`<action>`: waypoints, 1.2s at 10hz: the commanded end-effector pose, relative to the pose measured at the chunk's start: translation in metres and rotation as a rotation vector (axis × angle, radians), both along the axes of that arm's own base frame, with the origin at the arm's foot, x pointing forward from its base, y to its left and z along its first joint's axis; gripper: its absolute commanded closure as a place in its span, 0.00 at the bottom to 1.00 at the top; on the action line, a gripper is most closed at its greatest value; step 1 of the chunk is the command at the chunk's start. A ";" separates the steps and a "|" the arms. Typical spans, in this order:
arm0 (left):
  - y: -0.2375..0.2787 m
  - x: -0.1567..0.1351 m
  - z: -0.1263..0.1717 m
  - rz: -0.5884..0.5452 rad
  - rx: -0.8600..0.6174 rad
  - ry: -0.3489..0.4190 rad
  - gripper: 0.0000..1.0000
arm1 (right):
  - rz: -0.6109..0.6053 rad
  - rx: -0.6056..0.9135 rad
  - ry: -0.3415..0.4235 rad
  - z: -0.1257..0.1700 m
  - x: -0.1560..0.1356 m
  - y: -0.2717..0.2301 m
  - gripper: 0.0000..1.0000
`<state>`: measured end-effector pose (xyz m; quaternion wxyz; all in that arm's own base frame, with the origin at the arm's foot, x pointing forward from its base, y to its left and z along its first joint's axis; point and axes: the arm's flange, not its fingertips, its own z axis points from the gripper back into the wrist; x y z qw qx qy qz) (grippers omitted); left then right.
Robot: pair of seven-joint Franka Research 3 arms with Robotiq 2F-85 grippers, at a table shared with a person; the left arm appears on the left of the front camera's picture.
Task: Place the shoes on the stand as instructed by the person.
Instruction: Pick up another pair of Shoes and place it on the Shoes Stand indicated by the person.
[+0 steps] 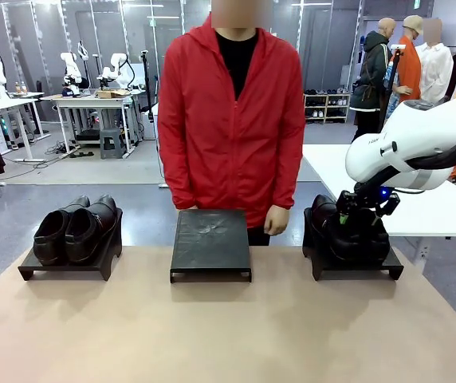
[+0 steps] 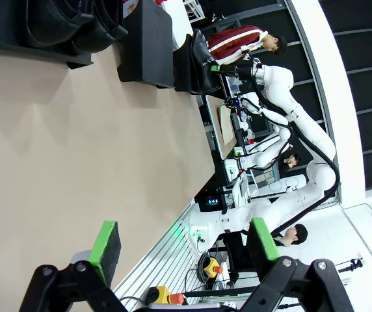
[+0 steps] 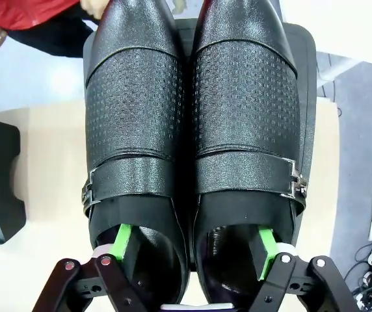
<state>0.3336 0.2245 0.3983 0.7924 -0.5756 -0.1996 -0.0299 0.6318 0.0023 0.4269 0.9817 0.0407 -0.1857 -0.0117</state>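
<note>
- My right gripper [image 3: 191,250] is down over the pair of shoes [image 3: 192,110] on the right-hand stand [image 1: 355,267]. One green finger [image 3: 122,242] sits inside one shoe's opening and the other inside its neighbour's. They straddle the two inner walls so both shoes can lift as one.
- I judge this grip not yet closed: the jaws stand wide, and I cannot tell whether the pads press the leather.
- The empty middle stand [image 1: 210,243], well to the left of that right-hand stand, lies just before the person [image 1: 232,120]; it seems the likely target.
- The other pair [image 1: 76,227] rests on the left stand [image 1: 70,259], farthest from the right-hand stand.
- My left gripper [image 2: 183,250] hangs released, holding nothing, well clear over the table [image 2: 75,162].
</note>
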 end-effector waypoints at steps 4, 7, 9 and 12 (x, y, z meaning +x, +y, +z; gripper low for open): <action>-0.002 -0.005 0.002 -0.010 -0.002 -0.011 0.00 | 0.098 0.130 0.070 0.058 -0.048 -0.028 0.16; -0.002 -0.005 0.002 -0.010 -0.002 -0.011 0.00 | 0.241 0.310 0.168 0.101 -0.106 -0.083 0.16; -0.002 -0.005 0.002 -0.010 -0.002 -0.011 0.00 | 0.338 0.472 0.234 0.103 -0.143 -0.130 0.16; -0.002 -0.005 0.002 -0.010 -0.002 -0.011 0.00 | 0.404 0.784 0.270 0.076 -0.197 -0.201 0.16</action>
